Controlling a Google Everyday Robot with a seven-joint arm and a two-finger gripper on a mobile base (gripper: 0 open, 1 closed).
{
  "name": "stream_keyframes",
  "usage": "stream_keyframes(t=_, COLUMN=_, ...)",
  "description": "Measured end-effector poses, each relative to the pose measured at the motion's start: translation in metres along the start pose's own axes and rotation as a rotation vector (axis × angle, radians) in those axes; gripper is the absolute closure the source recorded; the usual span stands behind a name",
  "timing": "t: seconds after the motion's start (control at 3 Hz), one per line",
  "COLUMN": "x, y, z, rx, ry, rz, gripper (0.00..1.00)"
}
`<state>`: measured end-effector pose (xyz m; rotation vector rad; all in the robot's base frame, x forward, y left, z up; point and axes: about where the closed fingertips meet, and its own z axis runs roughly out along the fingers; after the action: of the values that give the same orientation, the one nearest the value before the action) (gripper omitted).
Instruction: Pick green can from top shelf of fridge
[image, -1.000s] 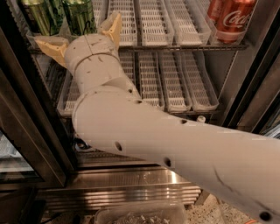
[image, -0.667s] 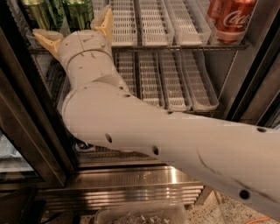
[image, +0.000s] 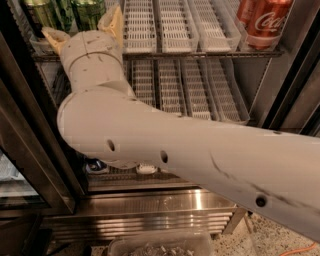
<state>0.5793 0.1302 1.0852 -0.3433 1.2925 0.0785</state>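
Hovering at the top shelf (image: 200, 53), one spread gripper (image: 82, 26) faces three green cans (image: 90, 11).

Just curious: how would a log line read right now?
gripper: open, at top shelf front | green can: just ahead, not grasped
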Motion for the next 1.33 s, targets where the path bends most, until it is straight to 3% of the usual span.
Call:
stream_keyframes(t=0.67, x=0.0031, y=-0.0036, z=0.0002, rx=0.033, ry=0.045, rz=-0.025, gripper=0.17)
stream_keyframes(t=1.0, x=0.0052, y=-0.0039, z=0.0015, rx=0.038, ry=0.069, rz=-0.02, gripper=0.26)
stream_keyframes(t=1.33, x=0.0073, y=-0.0052, z=0.0033, rx=0.043, ry=0.088, rz=-0.004, gripper=0.25)
